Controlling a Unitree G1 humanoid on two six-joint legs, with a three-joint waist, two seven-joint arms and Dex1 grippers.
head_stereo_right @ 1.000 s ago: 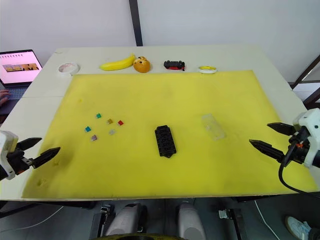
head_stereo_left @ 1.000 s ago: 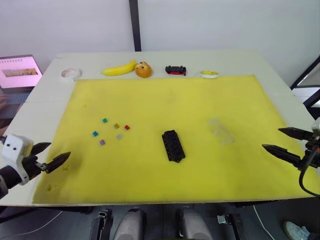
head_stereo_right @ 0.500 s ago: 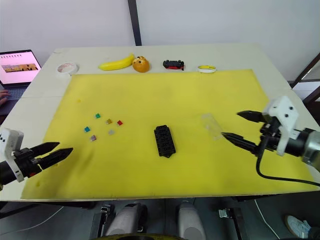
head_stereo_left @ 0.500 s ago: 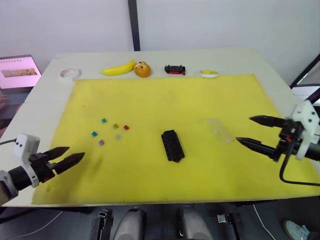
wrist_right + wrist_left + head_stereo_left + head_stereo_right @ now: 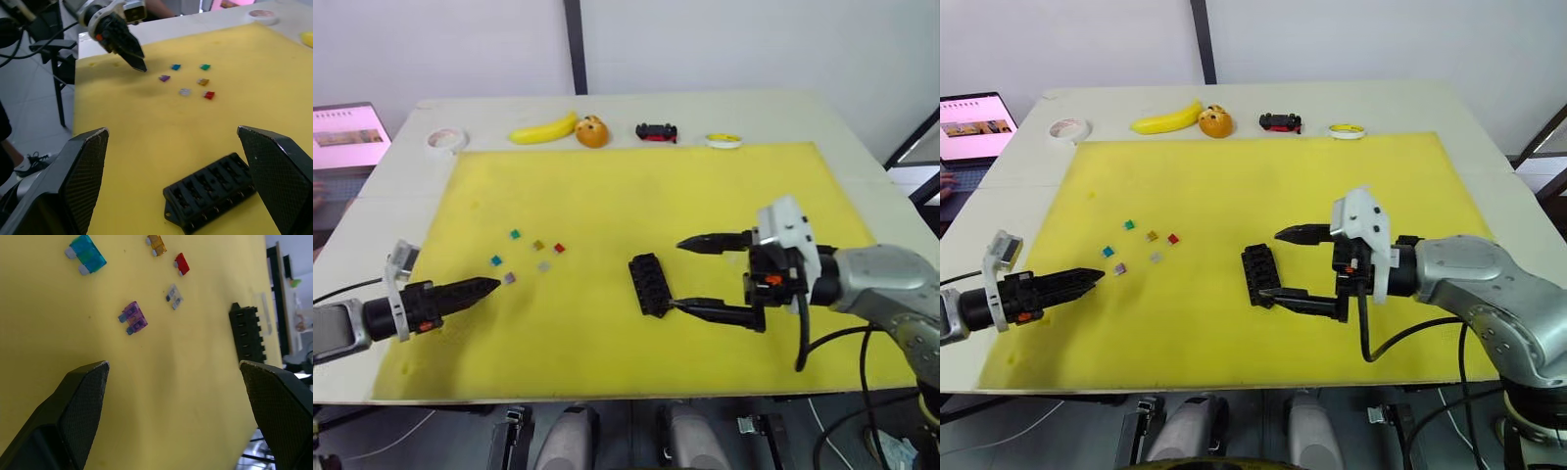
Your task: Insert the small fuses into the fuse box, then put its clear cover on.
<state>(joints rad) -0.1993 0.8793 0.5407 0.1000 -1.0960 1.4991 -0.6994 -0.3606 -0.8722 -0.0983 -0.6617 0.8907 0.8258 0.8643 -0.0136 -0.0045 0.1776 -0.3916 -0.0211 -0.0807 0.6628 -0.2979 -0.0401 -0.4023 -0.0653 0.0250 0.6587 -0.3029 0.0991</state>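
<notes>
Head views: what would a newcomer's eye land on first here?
The right gripper stands open beside the black fuse box in the middle of the yellow mat, one finger at the box's near corner. On the robot's left, the left gripper points at the scattered small fuses.

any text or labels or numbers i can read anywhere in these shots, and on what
None can be read.
Laptop screen: pink page with dark marks, too blurred to read.
Small fuses: no readable numbers on any of them.
Fuse box: no markings visible.
Right gripper and left gripper: no readable labels on their housings.
</notes>
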